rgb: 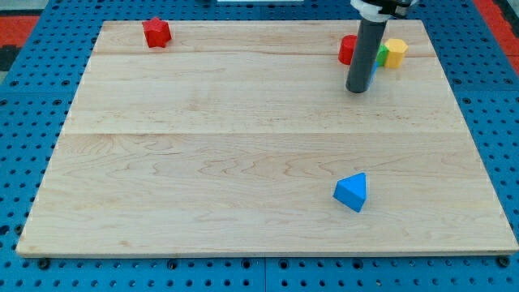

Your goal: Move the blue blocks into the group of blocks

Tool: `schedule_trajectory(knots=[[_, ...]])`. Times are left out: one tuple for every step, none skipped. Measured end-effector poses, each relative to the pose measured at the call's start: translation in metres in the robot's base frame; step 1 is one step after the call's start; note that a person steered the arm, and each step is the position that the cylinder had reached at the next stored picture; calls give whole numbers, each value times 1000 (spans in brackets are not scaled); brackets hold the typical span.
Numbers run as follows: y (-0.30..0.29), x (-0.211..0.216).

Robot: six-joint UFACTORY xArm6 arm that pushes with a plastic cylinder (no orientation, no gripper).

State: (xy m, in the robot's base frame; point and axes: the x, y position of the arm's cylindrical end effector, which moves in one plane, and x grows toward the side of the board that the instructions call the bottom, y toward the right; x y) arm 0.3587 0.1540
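Cluster (381,53) top right w/ my tip (358,90); star block (156,32) top left; triangle block (352,192) bottom right.

A pale wooden board (243,146) made of planks joined side by side fills most of the scene, its grain running left to right and two seams crossing it. The board lies on a blue perforated surface (36,57) with rows of small round holes, showing along the left, right and near edges. At the far left and far right corners, patches of red perforated surface (24,24) appear. The light is even and soft, with only faint shadows on the wood.
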Motion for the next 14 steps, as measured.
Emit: schedule_trajectory(knots=[[52,90],[102,208],[54,253],[6,210],[6,184],[22,223],[-32,219],[-57,179],[-52,128],[-52,77],[-54,34],[-64,13],[-12,56],[-2,112]])
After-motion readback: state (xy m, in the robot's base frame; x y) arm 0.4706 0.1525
